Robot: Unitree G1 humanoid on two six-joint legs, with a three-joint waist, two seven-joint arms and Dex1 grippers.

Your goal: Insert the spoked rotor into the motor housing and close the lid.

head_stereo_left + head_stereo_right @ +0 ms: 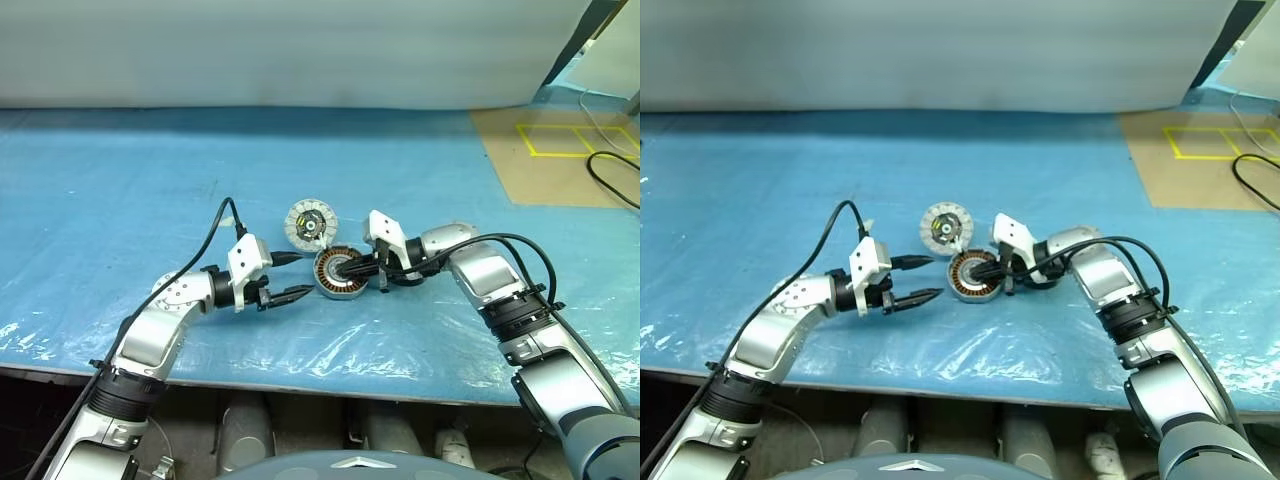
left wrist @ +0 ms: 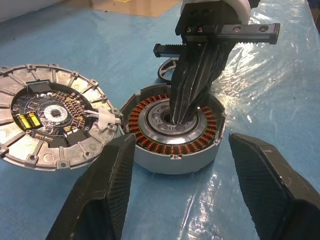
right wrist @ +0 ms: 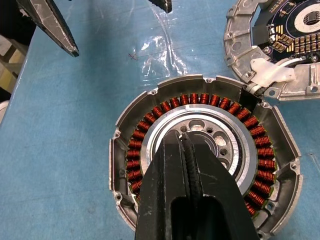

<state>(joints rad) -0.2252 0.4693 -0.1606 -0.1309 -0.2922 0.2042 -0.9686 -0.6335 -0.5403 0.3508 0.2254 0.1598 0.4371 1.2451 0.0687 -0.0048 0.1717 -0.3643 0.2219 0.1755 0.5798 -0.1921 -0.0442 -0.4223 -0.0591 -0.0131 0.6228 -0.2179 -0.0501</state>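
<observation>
Pressing into the housing hub, your right hand has its fingers squeezed together, tips down in the centre of the silver inner ring. I can't tell whether a rotor sits under them. The housing lies mid-tabletop, well in from the near edge, with the lid touching its far-left side, circuit face up, joined by a white plug. Your left hand hovers spread apart just beside the housing, empty. Judging by the metal, the lid is stiff, fairly heavy and slick: take it by the toothed rim, never the fragile board or wire.
</observation>
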